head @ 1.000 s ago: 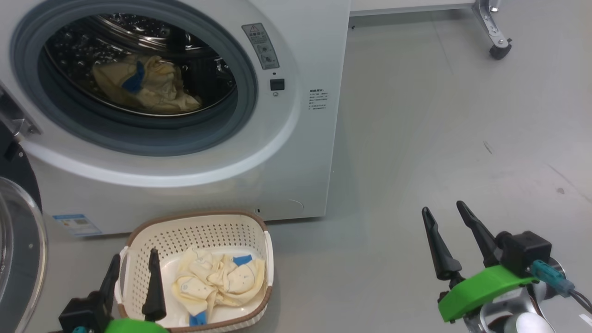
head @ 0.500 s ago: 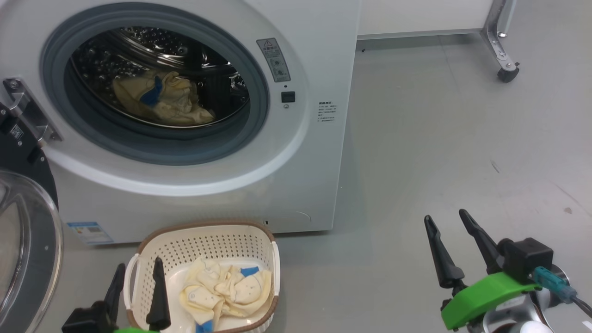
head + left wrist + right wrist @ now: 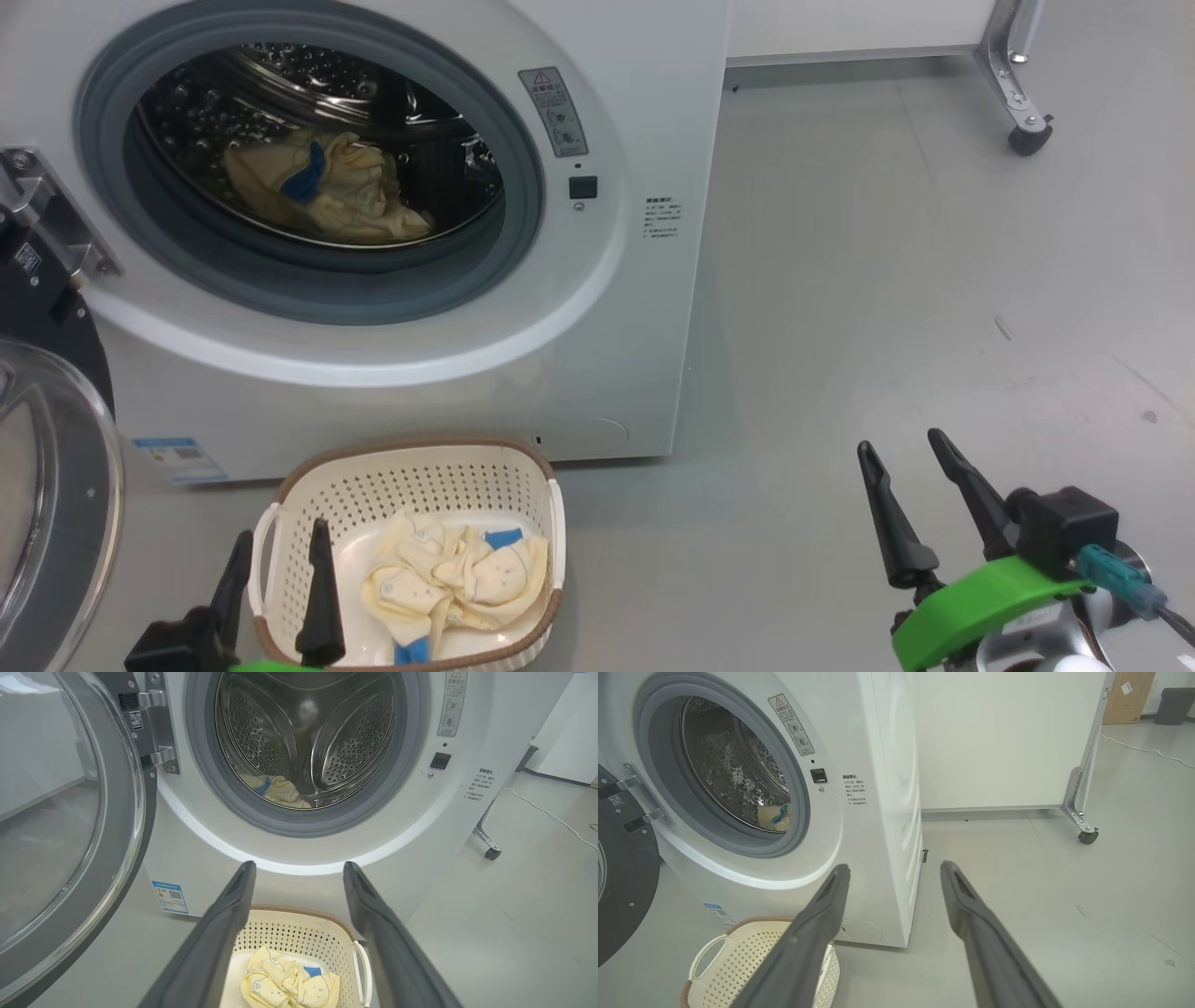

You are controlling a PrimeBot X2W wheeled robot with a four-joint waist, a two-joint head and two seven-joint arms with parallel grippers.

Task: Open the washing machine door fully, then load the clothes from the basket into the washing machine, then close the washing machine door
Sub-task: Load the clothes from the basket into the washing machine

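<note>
White enamel marked the washing machine (image 3: 597, 308) at the far left of the head view. Its door (image 3: 56, 485) hung swung out at the left edge, leaving the mouth of the drum (image 3: 280, 75) free for loading. One cream garment (image 3: 327, 191) with a blue patch lay inside the drum. The basket (image 3: 411, 448) sat on the floor (image 3: 887, 280) just in front of the machine, presumably to keep each transfer short, and held the clothes (image 3: 457, 579) in a loose bundle.

My left gripper (image 3: 283, 532) hovered at the basket's near-left corner, fingers spread and empty. My right gripper (image 3: 898, 441) stood well to the right over bare floor, likewise spread and empty, and clear of the loading path.

In the left wrist view the fingers framed the bundle below and the drum beyond, a line-up I judged suited to a pick.

In the right wrist view the fingers were apart and pointed past the machine's right corner, with the basket at the near left.
</note>
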